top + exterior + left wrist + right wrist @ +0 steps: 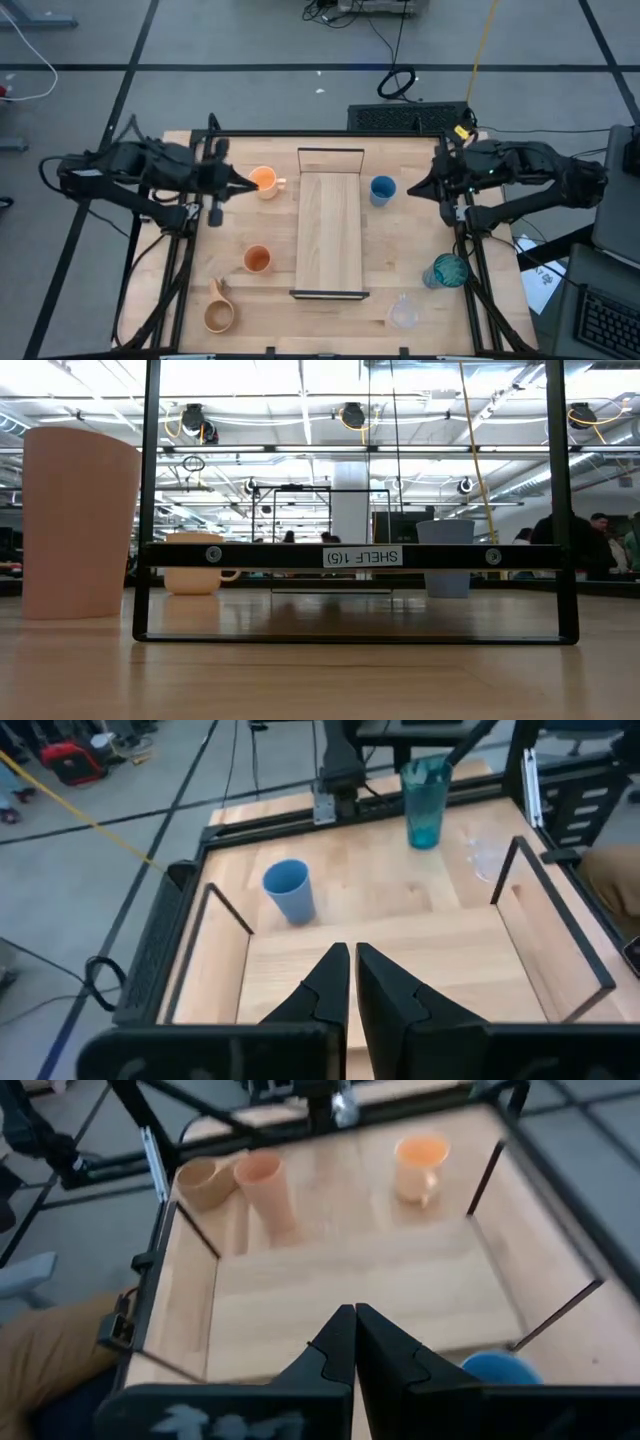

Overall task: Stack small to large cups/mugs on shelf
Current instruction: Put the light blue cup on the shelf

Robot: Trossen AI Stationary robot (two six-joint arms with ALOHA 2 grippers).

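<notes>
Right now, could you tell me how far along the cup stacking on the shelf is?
Nothing looks done: the shelf is bare. Nothing is in hand; the left gripper by the orange handled mug and the right gripper by the blue cup are empty. All six remain, including the teal tumbler.

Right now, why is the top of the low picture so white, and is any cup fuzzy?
In the low view, bright ceiling lights wash out the room behind the shelf. In the right wrist view, the small orange cup and orange mug look soft and blurry.
</notes>
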